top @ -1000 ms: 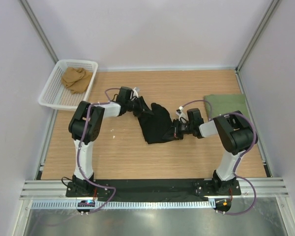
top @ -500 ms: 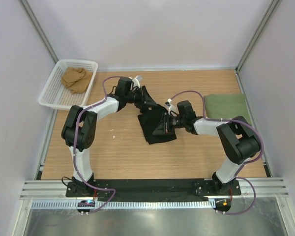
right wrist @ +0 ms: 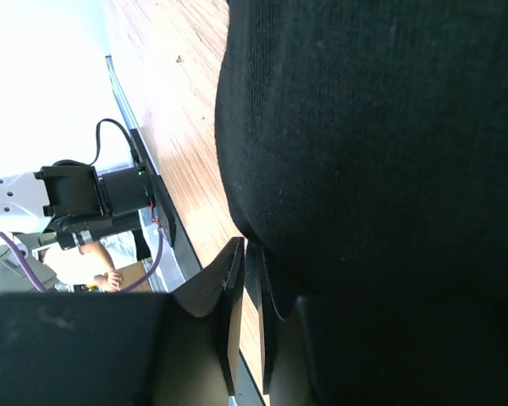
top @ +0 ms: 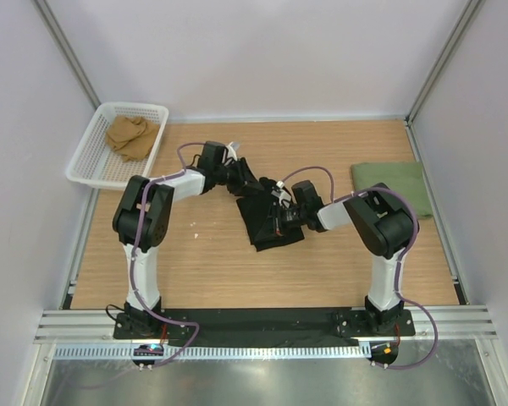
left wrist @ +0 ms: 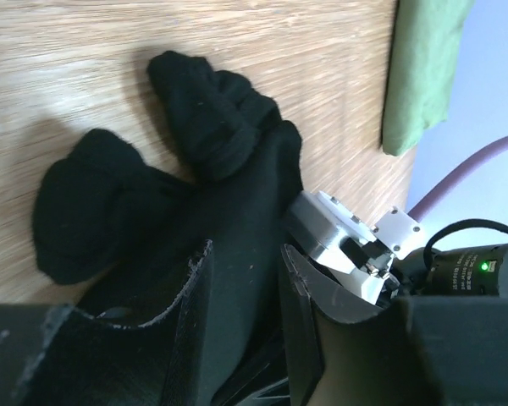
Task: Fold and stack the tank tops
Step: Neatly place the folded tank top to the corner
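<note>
The black tank top (top: pixel 267 224) lay rumpled mid-table, the folded green tank top (top: pixel 389 182) at its 3 o'clock. The left gripper (left wrist: pixel 245 254) hovered part open over black cloth at 11 o'clock. The right gripper (right wrist: pixel 245 245), nearly closed, showed no sure hold, so a one-sided pull could bunch it.

Crumpled tank top (top: pixel 267 224) near the middle of the table (top: pixel 195 271). Left gripper (top: pixel 244 181) at its far left corner, right gripper (top: pixel 278 223) at its front left corner. Folded tank top (top: pixel 391 182) well to its right, by the table's right edge. Basket (top: pixel 85 162) far to its left and behind, a cloth bundle (top: pixel 132 135) inside
</note>
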{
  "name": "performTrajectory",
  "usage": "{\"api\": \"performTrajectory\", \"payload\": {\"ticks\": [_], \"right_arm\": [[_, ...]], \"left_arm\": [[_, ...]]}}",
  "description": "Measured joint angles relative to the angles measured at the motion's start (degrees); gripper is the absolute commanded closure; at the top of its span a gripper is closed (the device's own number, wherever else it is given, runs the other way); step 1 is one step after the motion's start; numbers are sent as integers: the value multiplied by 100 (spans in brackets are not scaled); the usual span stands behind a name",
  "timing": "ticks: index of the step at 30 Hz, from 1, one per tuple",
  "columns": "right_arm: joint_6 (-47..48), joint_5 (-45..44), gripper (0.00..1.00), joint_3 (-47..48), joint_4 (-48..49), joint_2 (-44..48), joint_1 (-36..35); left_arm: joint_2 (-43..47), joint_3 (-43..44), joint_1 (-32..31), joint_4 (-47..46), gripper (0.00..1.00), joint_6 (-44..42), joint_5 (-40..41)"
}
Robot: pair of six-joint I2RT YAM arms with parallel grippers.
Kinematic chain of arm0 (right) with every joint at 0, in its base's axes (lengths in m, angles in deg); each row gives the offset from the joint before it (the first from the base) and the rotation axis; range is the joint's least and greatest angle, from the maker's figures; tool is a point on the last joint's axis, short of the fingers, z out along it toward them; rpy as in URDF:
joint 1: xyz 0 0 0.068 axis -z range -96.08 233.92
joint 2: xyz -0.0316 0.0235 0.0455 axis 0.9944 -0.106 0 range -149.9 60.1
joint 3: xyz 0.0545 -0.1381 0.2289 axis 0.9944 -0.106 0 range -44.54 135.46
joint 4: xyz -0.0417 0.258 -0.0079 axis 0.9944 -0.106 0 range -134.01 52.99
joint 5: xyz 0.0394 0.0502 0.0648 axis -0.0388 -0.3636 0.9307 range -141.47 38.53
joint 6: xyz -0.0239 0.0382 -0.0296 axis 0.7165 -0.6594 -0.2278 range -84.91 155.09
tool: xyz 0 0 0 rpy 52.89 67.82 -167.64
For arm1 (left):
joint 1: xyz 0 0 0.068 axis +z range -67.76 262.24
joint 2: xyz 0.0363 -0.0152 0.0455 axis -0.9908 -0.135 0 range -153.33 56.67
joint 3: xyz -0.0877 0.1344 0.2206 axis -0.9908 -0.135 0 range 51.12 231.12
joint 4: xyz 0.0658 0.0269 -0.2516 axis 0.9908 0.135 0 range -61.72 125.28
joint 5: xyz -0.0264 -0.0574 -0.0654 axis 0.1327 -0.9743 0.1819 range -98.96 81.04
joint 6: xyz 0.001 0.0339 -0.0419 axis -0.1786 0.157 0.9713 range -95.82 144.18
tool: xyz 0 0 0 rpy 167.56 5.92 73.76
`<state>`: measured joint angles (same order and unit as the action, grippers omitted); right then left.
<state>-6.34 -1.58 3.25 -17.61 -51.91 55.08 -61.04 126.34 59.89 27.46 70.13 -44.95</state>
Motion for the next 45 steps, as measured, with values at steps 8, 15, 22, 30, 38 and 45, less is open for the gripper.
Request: {"api": "performTrajectory", "payload": {"ticks": [8, 15, 22, 30, 38, 45], "right_arm": [[278, -125, 59, 37, -492, 319, -4], [975, -817, 48, 664, -1720, 1097, 181], [1626, -1779, 18, 1370, -2774, 1412, 706], [2090, -3069, 15, 1941, -3630, 1346, 839], [2385, -3797, 12, 2326, -4000, 629, 833], [2485, -3923, 16, 2411, -4148, 319, 697]], "left_arm": [[258, -201, 35, 164, 61, -52, 151], [1429, -866, 33, 291, 42, -155, 555], [2157, -1403, 31, 348, 1, -160, 1169], [2461, -2181, -271, 525, 1, 223, 2094], [2256, -2411, -684, 275, 0, 879, 2446], [1930, -2492, -828, -243, 7, 1270, 2430]]}}
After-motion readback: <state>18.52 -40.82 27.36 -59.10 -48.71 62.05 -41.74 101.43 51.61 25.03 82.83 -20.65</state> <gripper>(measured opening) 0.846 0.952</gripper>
